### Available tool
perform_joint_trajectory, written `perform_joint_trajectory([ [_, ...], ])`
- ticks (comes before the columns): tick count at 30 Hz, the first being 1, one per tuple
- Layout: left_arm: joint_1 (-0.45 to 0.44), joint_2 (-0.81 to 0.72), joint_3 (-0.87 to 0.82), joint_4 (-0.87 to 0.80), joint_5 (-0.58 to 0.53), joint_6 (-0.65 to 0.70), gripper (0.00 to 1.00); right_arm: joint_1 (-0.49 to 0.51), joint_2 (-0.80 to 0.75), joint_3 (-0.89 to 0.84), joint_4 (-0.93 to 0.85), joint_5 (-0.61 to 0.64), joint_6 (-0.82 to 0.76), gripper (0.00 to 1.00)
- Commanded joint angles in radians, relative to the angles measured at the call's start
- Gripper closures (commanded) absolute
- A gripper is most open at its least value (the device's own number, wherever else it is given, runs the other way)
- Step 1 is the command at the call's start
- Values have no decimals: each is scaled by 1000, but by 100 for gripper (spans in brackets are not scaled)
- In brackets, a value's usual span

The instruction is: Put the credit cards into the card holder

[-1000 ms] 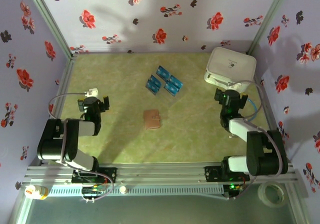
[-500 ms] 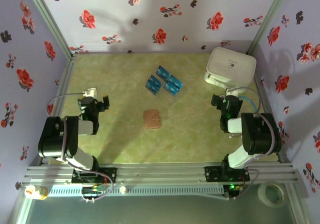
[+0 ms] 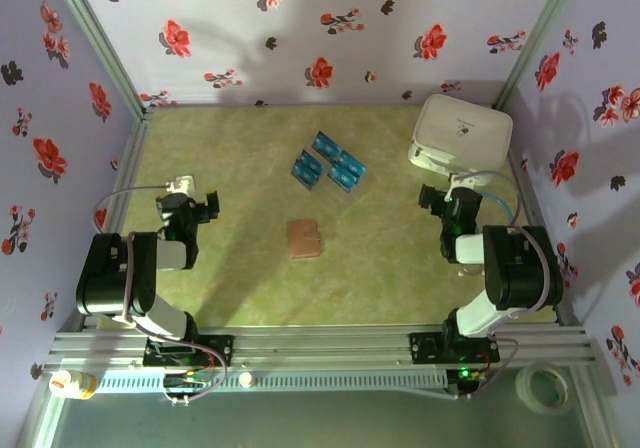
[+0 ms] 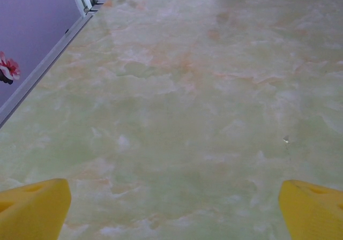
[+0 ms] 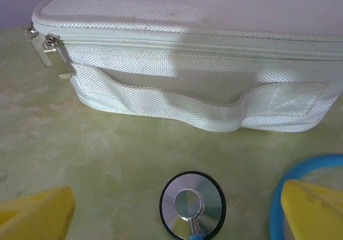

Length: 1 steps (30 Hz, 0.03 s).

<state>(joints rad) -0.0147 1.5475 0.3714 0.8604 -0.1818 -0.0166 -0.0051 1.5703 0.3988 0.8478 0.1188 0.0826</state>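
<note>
Brown card holder (image 3: 304, 238) lies folded on the counter (image 3: 240, 278), blue credit cards (image 3: 328, 162) loose beyond it. Both the left pincer (image 3: 188, 206) and right pincer (image 3: 455, 200) gape empty.

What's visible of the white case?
The white case looks like woven fabric, rounded at the corners. Its zip runs shut under the lid, metal pulls hanging at one corner. A fabric handle sags along the front. It lies flat on the table, far right; a stethoscope head lies in front, apart.
</note>
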Motion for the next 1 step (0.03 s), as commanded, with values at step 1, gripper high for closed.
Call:
perform_joint_trajectory([
  [1,3,-1,20,37,5,-5,0,-6,-9,1,18,-39,4,1],
])
